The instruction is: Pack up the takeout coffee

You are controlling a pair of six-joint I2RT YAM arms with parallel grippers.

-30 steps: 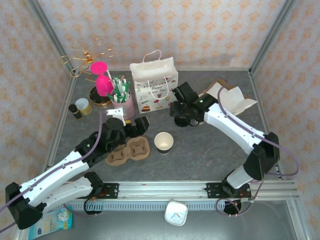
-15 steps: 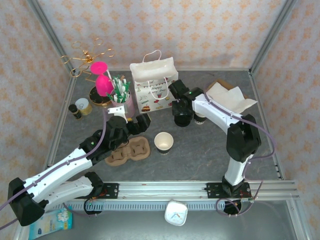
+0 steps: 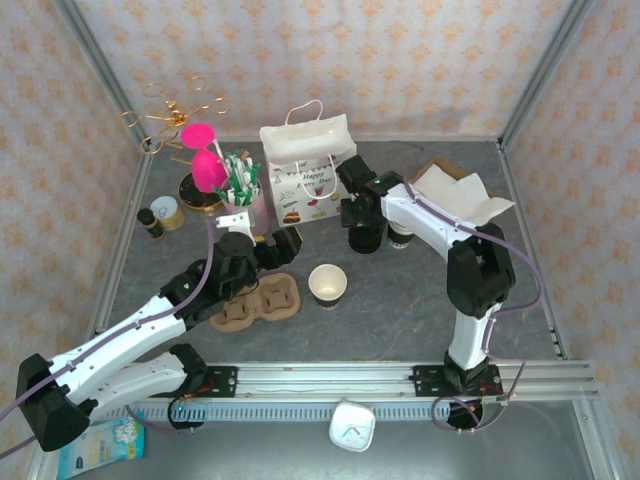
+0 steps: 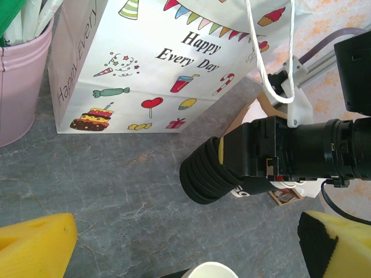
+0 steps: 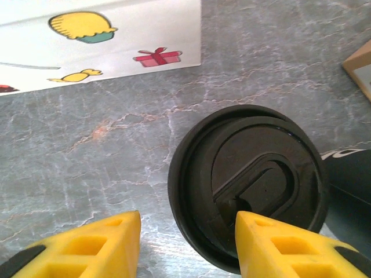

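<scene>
The takeout coffee cup [image 3: 328, 285], dark outside and white inside, stands uncovered on the grey table; its white rim [image 4: 211, 270] shows at the bottom of the left wrist view. My left gripper [image 3: 277, 248] is open, hovering left of the cup with yellow fingers [image 4: 35, 243] wide apart. A pile of black lids [image 3: 365, 240] stands beside the gift bag [image 3: 308, 170]. My right gripper [image 5: 185, 226] is open above that pile. One of its fingers [image 5: 278, 246] overlaps the top lid [image 5: 249, 179]; the other hangs over bare table to the left.
A brown cardboard cup carrier [image 3: 260, 300] lies left of the cup. A pink bucket of stirrers [image 3: 243, 205] stands left of the bag. A stack of dark cups [image 3: 400, 237] is right of the lids, with napkins [image 3: 460, 195] beyond.
My right arm has folded inward and its gripper has lowered toward the lid pile. The left gripper has edged up toward the bag.
</scene>
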